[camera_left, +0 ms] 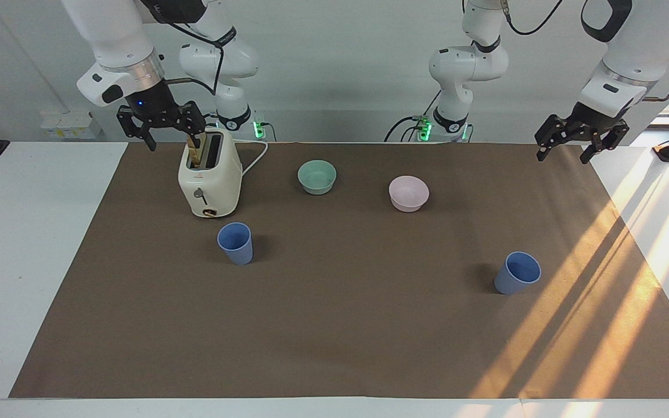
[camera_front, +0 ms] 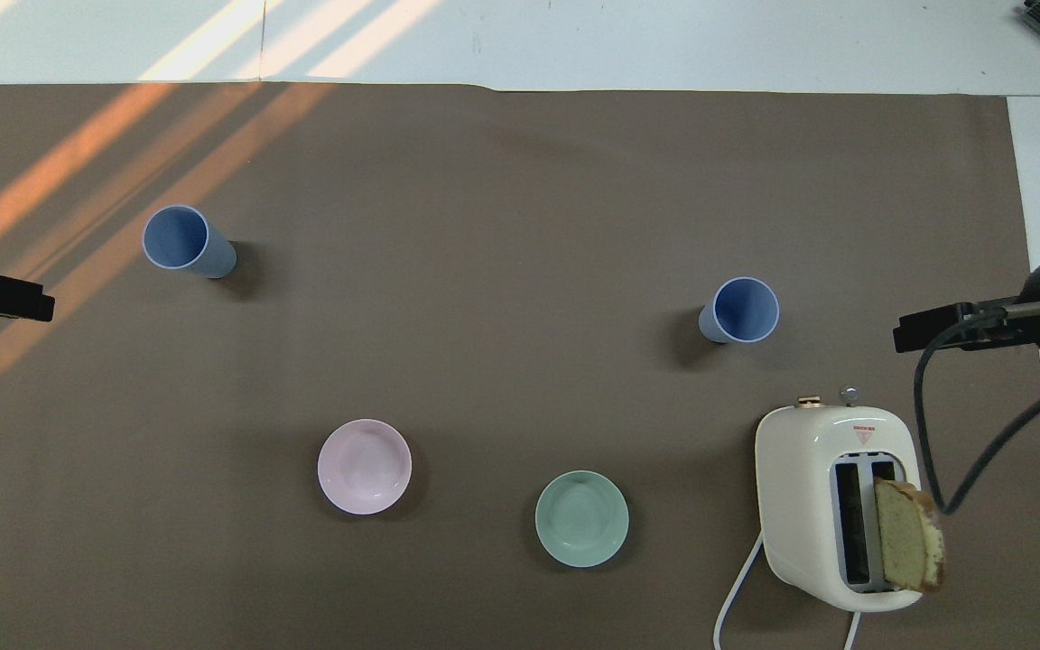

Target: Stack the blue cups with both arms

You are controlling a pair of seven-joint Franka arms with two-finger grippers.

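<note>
Two blue cups stand upright and well apart on the brown mat. One cup (camera_left: pixel 236 242) (camera_front: pixel 740 310) stands just farther from the robots than the toaster. The other cup (camera_left: pixel 517 273) (camera_front: pixel 184 241) stands toward the left arm's end of the table, just beside the striped sunlight. My right gripper (camera_left: pixel 173 138) hangs open in the air beside the toaster's top and holds nothing. Over the mat's edge at the left arm's end, my left gripper (camera_left: pixel 564 152) is raised, open and empty. Neither gripper touches a cup.
A cream toaster (camera_left: pixel 209 180) (camera_front: pixel 831 506) with a bread slice (camera_front: pixel 908 546) in one slot stands at the right arm's end. A mint-green bowl (camera_left: pixel 317 176) (camera_front: pixel 581 518) and a pale pink bowl (camera_left: pixel 409 193) (camera_front: pixel 365 466) sit nearer to the robots than the cups.
</note>
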